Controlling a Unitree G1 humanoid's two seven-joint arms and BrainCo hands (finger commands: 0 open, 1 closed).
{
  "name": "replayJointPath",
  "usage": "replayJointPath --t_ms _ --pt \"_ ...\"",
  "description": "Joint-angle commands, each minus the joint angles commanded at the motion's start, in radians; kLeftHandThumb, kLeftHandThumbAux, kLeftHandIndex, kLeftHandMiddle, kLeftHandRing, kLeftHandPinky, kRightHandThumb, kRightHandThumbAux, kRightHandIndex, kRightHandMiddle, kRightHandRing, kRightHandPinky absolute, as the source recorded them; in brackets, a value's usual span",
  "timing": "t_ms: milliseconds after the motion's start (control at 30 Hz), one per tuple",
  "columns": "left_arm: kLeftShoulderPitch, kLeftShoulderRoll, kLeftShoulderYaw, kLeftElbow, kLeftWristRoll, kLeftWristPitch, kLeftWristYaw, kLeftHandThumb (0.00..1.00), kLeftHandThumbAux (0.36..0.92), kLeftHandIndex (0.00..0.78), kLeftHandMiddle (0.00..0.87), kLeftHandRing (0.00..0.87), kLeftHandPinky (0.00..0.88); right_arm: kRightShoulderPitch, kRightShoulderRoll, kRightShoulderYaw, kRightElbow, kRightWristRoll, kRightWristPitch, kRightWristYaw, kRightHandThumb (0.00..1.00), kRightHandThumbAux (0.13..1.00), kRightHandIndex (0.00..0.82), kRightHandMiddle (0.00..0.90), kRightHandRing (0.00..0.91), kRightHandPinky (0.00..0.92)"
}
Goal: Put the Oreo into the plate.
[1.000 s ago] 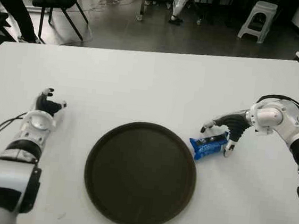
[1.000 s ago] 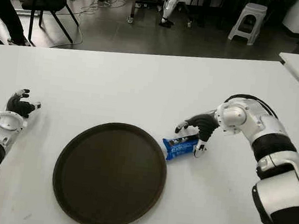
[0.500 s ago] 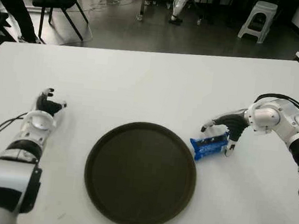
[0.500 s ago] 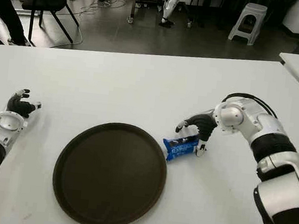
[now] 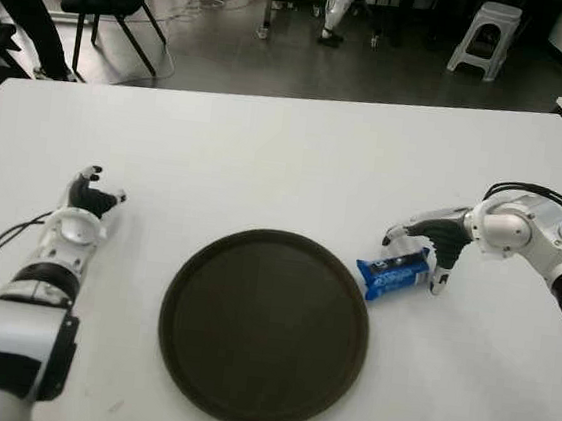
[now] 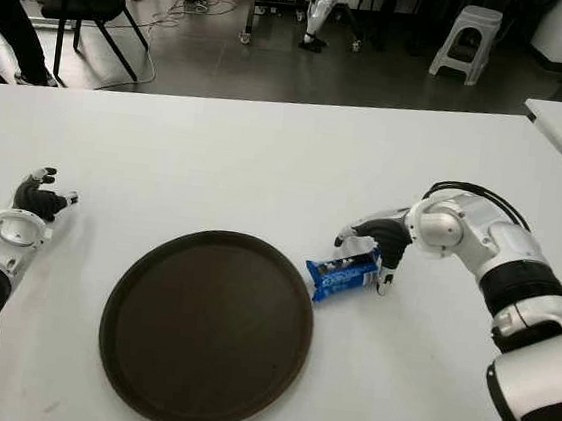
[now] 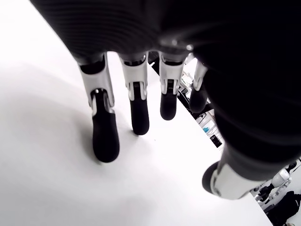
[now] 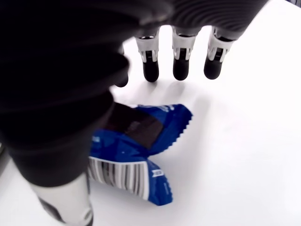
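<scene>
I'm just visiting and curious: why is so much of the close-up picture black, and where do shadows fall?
Right wrist view: the right hand itself fills the near field, dark and blurred; the blue Oreo packet casts a soft shadow on the white table. Left wrist view: the left hand does likewise, faint finger shadows below. Eye views: even light, sharp.

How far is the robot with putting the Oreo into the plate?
Done: nothing; the plate holds nothing. In hand: the right hand is arched over the Oreo, fingers spread and not closed on it; the pack lies on the table just beside the plate's right rim. Left: grasp, lift, move over the plate, release. The left hand shows far left of the plate.
</scene>
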Motion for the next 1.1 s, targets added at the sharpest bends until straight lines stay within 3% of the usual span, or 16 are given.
replayJointPath --t_ms 667,1100 --pt "-0.005 -0.006 -0.014 0.001 0.014 0.009 0.015 0.254 0.741 0.042 0.122 0.157 0.174 0.026 0.017 -0.051 -0.015 0.012 0.033 -0.136 0.000 0.858 0.000 0.000 0.000 0.000" --pt "-0.006 -0.010 -0.010 0.000 0.016 0.013 0.019 0.258 0.741 0.044 0.124 0.157 0.179 0.058 0.032 -0.050 -0.067 -0.020 0.156 -0.214 0.000 0.879 0.000 0.000 0.000 0.000"
